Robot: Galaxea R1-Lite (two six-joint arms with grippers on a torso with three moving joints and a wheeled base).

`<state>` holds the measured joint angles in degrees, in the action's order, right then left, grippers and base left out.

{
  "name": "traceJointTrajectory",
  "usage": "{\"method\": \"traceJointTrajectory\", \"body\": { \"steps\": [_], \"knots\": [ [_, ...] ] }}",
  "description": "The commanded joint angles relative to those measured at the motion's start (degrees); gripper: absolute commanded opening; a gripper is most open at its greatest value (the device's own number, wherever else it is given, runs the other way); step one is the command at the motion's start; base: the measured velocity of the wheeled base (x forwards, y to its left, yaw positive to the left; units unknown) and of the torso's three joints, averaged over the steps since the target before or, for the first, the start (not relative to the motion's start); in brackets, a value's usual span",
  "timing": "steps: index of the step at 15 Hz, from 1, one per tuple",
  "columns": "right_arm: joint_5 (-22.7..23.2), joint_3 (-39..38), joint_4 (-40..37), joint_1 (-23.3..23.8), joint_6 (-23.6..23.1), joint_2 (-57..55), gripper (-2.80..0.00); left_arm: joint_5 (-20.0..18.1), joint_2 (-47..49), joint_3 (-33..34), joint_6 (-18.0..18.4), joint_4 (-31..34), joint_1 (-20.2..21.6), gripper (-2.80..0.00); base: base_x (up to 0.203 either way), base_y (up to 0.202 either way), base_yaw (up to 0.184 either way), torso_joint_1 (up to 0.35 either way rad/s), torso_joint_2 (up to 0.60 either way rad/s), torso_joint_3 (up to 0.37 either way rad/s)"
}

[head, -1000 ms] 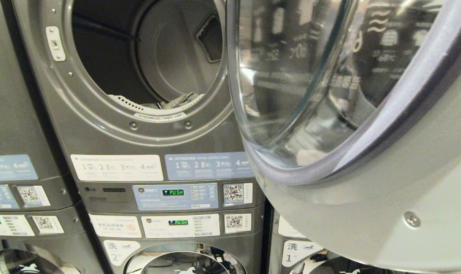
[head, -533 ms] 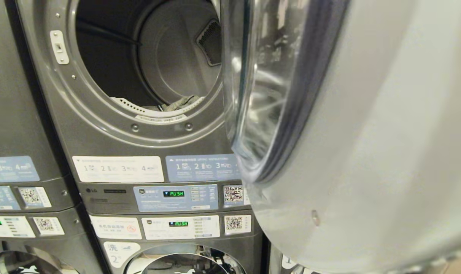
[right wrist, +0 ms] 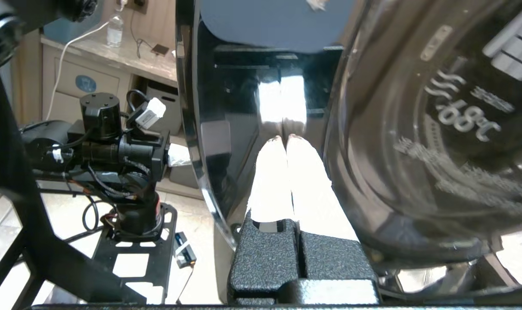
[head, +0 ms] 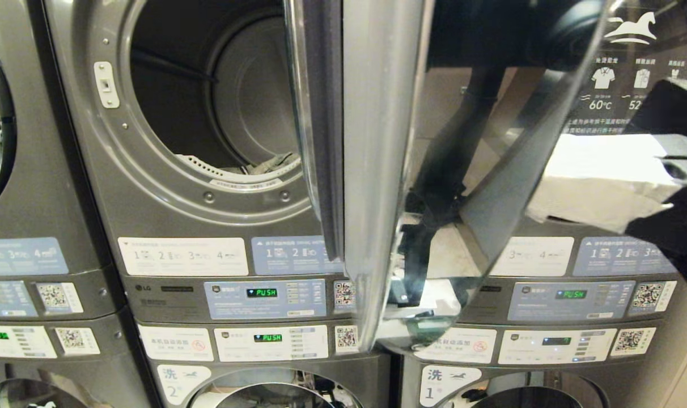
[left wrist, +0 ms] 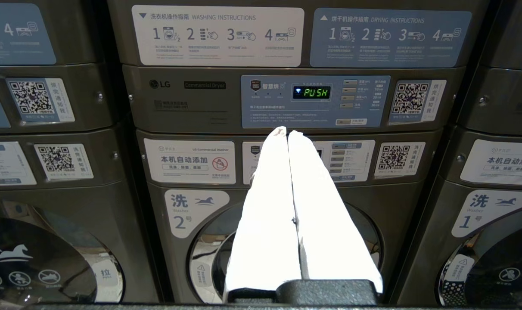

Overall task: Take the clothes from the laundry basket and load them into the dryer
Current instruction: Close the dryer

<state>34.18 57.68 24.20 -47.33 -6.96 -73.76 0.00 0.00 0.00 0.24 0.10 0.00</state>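
You are looking at the dryer [head: 151,170] filling the upper left and centre of the head view, its drum standing open. A little of the clothes [head: 267,165] is showing at the lower lip of the opening, lying inside the drum. The dryer door [head: 377,170] is standing edge-on down the middle of the frame, its glass bowl curving off to the right. Your right gripper [right wrist: 285,138] is sitting in the centre of the right wrist view, its white fingers pressed together with nothing between them, tips right against the dark glass of the door, where their reflection is meeting them. In the head view it is showing as a white shape at the right edge. Your left gripper [left wrist: 287,131] is pointing at the control panel [left wrist: 315,101] in the upper middle of the left wrist view, jaws closed and empty.
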Motion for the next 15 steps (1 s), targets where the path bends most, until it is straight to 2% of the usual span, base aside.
{"method": "traceJointTrajectory", "body": {
  "steps": [1,4,7,10,11,12,13,15],
  "knots": [
    [0.0,2.8,0.6,-1.4,-0.3,-4.4,-2.8,0.0,-0.1,0.1,0.0,0.0,0.0,-2.8,0.0,0.0,0.0,0.0,0.0,0.0],
    [-2.2,5.0,7.6,-4.2,-0.3,-11.2,-2.8,0.0,-0.1,0.1,0.0,0.0,0.0,-2.8,0.0,0.0,0.0,0.0,0.0,0.0],
    [-6.8,8.4,11.3,-9.6,0.0,-18.5,-2.8,0.0,-0.1,0.1,0.0,0.0,0.0,-2.8,0.0,0.0,0.0,0.0,0.0,0.0],
    [-15.1,12.6,18.3,-14.6,1.1,-27.8,-2.8,0.0,-0.1,0.1,0.0,0.0,0.0,-2.8,0.0,0.0,0.0,0.0,0.0,0.0],
    [-21.2,13.4,20.5,-15.8,2.0,-29.5,-2.8,0.0,-0.1,0.1,-0.1,0.0,0.0,-2.8,0.0,0.0,0.0,0.0,0.0,0.0],
    [-26.5,13.7,21.1,-16.3,2.7,-29.6,-2.8,0.0,-0.1,0.1,-0.1,0.0,0.0,-2.8,0.0,0.0,0.0,0.0,0.0,0.0],
    [-28.9,13.6,21.1,-16.1,3.3,-28.5,-2.8,0.0,-0.1,0.1,-0.1,0.0,0.0,-2.8,0.0,0.0,0.0,0.0,0.0,0.0],
    [-29.3,11.1,21.0,-11.2,3.7,-24.9,-2.8,0.0,-0.1,0.1,-0.1,0.0,0.0,-2.8,0.0,0.0,0.0,0.0,0.0,0.0]
  ]
}}
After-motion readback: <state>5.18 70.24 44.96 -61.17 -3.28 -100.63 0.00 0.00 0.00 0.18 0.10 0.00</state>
